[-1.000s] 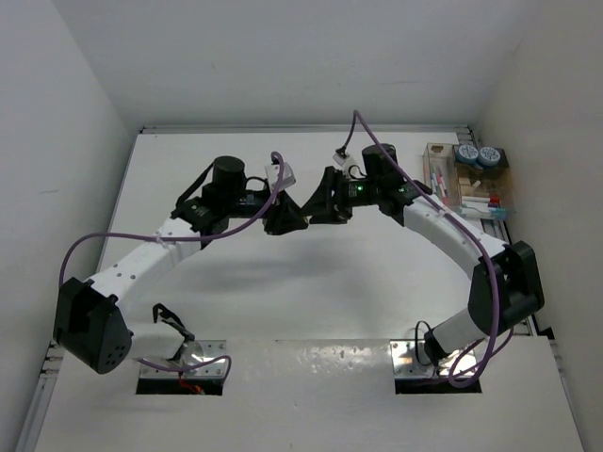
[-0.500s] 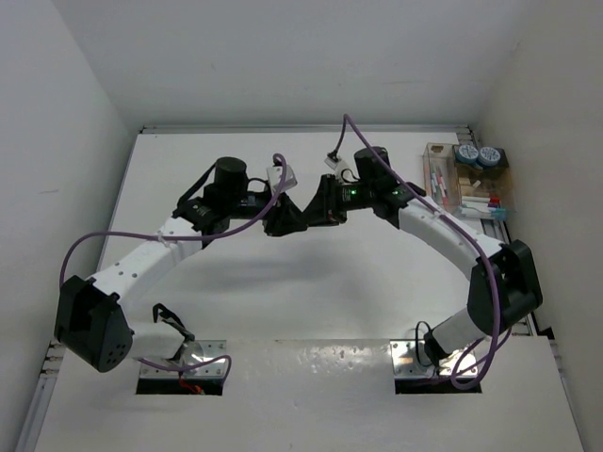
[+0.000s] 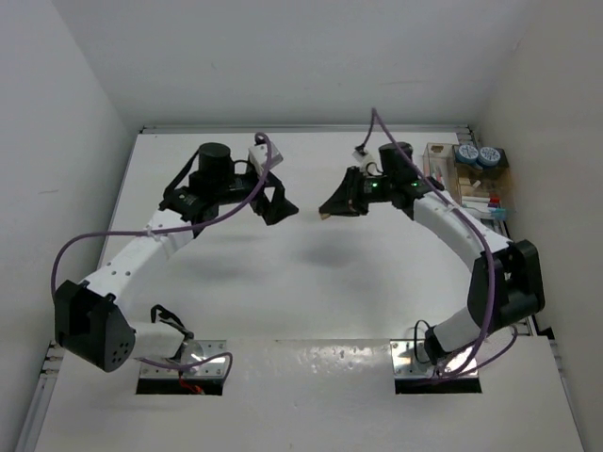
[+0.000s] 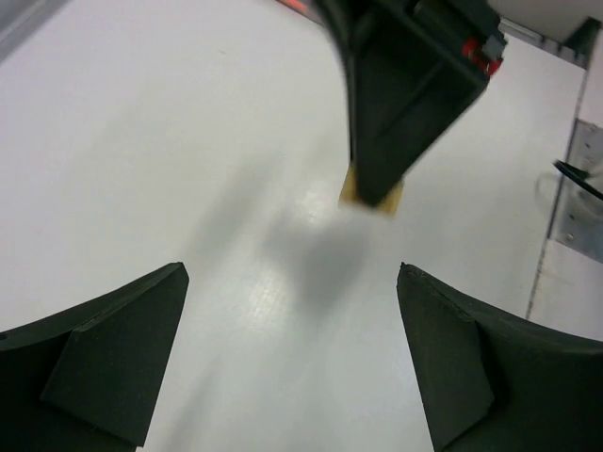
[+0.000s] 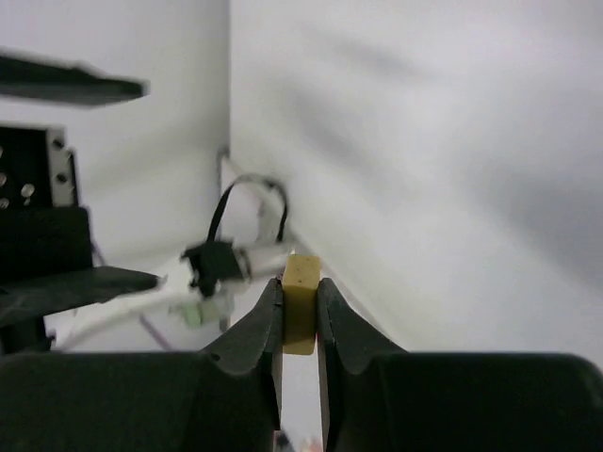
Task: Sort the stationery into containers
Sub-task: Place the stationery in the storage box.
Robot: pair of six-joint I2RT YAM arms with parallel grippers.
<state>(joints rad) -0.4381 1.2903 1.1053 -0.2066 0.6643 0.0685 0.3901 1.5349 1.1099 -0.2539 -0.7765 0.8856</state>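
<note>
A small tan block (image 5: 301, 299) stands pinched upright between the pads of my right gripper (image 5: 301, 315), which is shut on it and held above the table. Overhead, that gripper (image 3: 326, 211) hangs right of centre, its tip pointing left. My left gripper (image 3: 280, 201) faces it across a gap, fingers wide apart and empty. The left wrist view shows the open left gripper (image 4: 292, 273) over bare table, with the tan block (image 4: 370, 195) in the other gripper's fingers (image 4: 396, 104) ahead. The containers, a clear box (image 3: 437, 175) with pens and a tan box (image 3: 470, 180), sit at the back right.
Two blue-grey rolls (image 3: 478, 155) rest at the far end of the tan box. More pens (image 3: 489, 203) lie in the same box. White walls close in the table on three sides. Purple cables loop over both arms.
The two grippers met at mid-table, the right one shut on the tan block and the left one opened. Both arms have since drawn apart, the left leftward, the right rightward with the block.
</note>
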